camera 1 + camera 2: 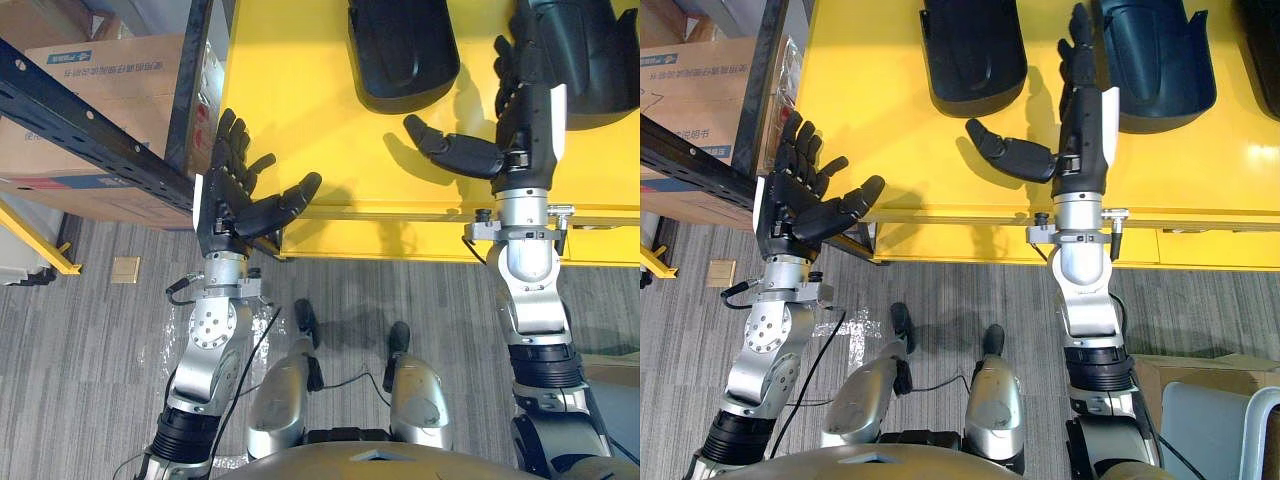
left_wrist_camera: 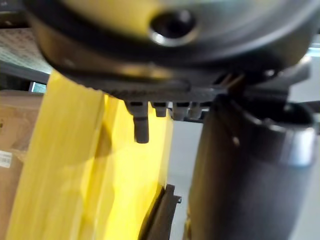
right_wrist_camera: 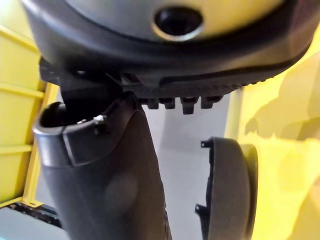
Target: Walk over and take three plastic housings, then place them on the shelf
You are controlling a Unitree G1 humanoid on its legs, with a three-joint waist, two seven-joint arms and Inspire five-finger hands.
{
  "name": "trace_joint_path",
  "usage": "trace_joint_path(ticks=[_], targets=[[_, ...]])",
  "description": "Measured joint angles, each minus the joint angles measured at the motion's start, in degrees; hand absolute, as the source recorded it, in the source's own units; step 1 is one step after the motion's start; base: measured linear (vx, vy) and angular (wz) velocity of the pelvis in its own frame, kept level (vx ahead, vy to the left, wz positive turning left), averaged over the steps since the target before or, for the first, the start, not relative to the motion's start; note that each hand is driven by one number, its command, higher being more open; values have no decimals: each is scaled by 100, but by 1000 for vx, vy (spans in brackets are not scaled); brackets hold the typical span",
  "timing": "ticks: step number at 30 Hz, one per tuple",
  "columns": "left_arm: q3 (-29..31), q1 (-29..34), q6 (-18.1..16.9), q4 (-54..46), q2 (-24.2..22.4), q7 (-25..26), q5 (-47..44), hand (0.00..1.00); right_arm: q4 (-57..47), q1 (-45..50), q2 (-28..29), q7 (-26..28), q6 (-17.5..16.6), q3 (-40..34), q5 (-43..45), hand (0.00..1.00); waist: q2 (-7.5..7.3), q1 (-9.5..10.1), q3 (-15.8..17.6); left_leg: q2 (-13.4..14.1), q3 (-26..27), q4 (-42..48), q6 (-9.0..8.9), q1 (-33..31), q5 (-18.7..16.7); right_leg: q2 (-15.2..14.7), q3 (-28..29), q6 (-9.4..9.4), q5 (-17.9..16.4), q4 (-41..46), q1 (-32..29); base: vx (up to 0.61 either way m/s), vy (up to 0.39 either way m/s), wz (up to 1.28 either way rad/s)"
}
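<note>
1. You have two dark plastic housings lying flat on the yellow tabletop [image 1: 300,120]. The left housing [image 1: 975,50] and the right housing [image 1: 1160,60] are near each other but apart.
2. A further dark shape [image 1: 1265,15] sits at the tabletop's far right, too cut off to name.
3. Your right hand [image 1: 1085,120] is over the tabletop in the gap between the two housings. Its fingers are straight, its thumb is spread towards the left housing, and it holds nothing. The fingertips lie just beside the right housing's edge, and you cannot tell whether they touch it.
4. Your left hand [image 1: 235,195] hangs off the tabletop's near left corner, fingers straight and fanned, empty.
5. The shelf [image 1: 90,130] stands to your left. Its dark perforated beam runs on a slant, and its dark upright [image 1: 195,80] stands just beside the tabletop's left edge, right behind your left hand's fingers. This is the closest obstacle on that side.
6. Cardboard boxes [image 1: 110,70] fill the shelf behind the beam.
7. The tabletop is glossy yellow with a yellow front panel below its near edge.
8. The floor [image 1: 100,350] is grey striped carpet. A small brown square [image 1: 126,268] lies on it near a yellow rail [image 1: 30,235].
9. Low on your right stand a brown carton [image 1: 1200,370] and a pale rounded thing [image 1: 1230,420] – both well clear of the housings.
</note>
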Motion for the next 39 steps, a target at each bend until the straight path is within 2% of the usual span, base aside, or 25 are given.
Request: trace_joint_path(ticks=[6, 26, 34, 39], targets=[[3, -53, 61, 11, 0, 33, 2, 100, 291, -12, 0, 189, 248, 49, 67, 100, 0, -6, 0, -7, -5, -3, -7, 1, -5, -6, -7, 0, -1, 5, 1, 0, 0, 0], [12, -171, 114, 127, 0, 55, 3, 100, 532, -39, 0, 717, 319, 164, 422, 100, 0, -18, 0, -7, -32, -5, -12, 27, 11, -16, -28, -6, -6, 69, 10, 0, 0, 0], [11, -176, 123, 130, 0, 51, 3, 100, 532, -43, 0, 622, 318, 196, 406, 100, -1, -18, 0, -7, -37, -5, -9, 31, 17, -17, -37, -8, -7, 77, 12, 0, 0, 0], [10, -176, 118, 159, 0, 51, 4, 100, 531, -45, 0, 383, 305, 177, 378, 100, -1, -20, 0, -6, -36, -5, -9, 54, 17, -18, -37, -7, -7, 77, 35, 0, 0, 0]])
